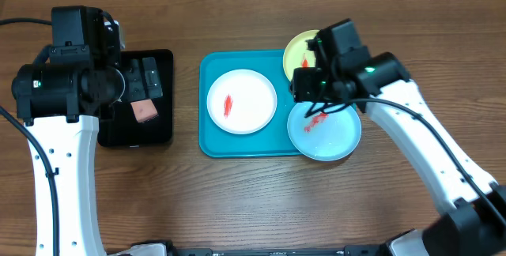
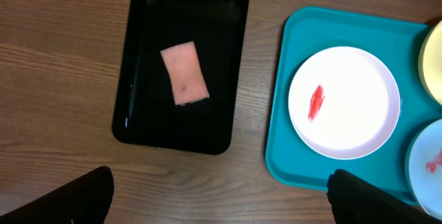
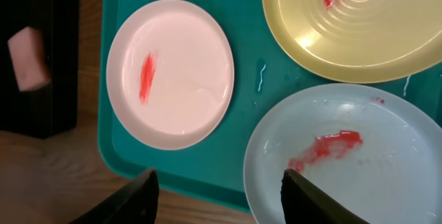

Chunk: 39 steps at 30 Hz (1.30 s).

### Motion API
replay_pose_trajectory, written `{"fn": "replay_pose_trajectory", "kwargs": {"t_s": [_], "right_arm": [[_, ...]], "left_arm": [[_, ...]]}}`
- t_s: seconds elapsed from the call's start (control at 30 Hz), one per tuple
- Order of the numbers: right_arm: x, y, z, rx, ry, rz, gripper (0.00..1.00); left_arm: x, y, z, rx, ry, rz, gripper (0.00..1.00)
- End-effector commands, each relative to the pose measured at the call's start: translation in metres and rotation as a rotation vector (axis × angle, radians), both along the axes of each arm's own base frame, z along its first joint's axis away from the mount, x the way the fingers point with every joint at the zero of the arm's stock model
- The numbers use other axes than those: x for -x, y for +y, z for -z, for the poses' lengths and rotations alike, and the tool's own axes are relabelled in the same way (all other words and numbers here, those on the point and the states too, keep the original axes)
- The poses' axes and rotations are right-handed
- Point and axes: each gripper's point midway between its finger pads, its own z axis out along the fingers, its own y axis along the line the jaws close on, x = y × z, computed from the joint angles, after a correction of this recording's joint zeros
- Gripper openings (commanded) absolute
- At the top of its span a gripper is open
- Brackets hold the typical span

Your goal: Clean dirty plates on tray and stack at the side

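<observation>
The turquoise tray (image 1: pixel 212 141) holds three smeared plates: the white plate (image 1: pixel 249 90) at its left, the yellow-green plate (image 1: pixel 296 52) at the back right, and the light blue plate (image 1: pixel 336 137) overhanging the front right. They also show in the right wrist view: the white plate (image 3: pixel 179 65), the yellow-green plate (image 3: pixel 373 30), the light blue plate (image 3: pixel 366 175). My right gripper (image 3: pixel 217 189) is open above the light blue plate's left edge and the tray (image 3: pixel 238 117). My left gripper (image 2: pixel 221 200) is open above the black tray.
A smaller black tray (image 2: pixel 141 86) holding a pink sponge (image 2: pixel 184 73) lies left of the turquoise tray (image 2: pixel 290 113). The white plate (image 2: pixel 352 106) shows in the left wrist view too. Wooden table (image 1: pixel 237 201) surrounds both trays.
</observation>
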Motion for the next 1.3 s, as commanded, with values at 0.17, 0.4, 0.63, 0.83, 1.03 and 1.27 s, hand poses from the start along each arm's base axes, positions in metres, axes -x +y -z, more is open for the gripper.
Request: {"fn": "replay_pose_trajectory", "kwargs": {"t_s": [0.17, 0.4, 0.63, 0.83, 1.03, 1.27], "right_arm": [[-0.029, 0.024, 0.040, 0.037, -0.015, -0.046, 0.45], [-0.038, 0.044, 0.069, 0.055, -0.015, -0.067, 0.36], [-0.047, 0.042, 0.097, 0.095, 0.013, 0.021, 0.23], [-0.052, 0.038, 0.120, 0.134, 0.030, 0.043, 0.22], [-0.056, 0.045, 0.134, 0.117, 0.036, 0.028, 0.23], [-0.054, 0.052, 0.147, 0.091, 0.066, 0.008, 0.22]], "left_arm": [[-0.009, 0.001, 0.001, 0.002, 0.002, -0.009, 1.00], [-0.023, 0.001, 0.028, 0.016, 0.086, -0.027, 1.00], [-0.033, 0.002, 0.050, 0.035, 0.151, -0.065, 0.98], [-0.036, 0.002, 0.060, 0.035, 0.179, -0.064, 0.97], [-0.039, 0.002, 0.059, 0.035, 0.165, -0.065, 0.96], [-0.041, 0.002, 0.058, 0.034, 0.156, -0.065, 0.94]]}}
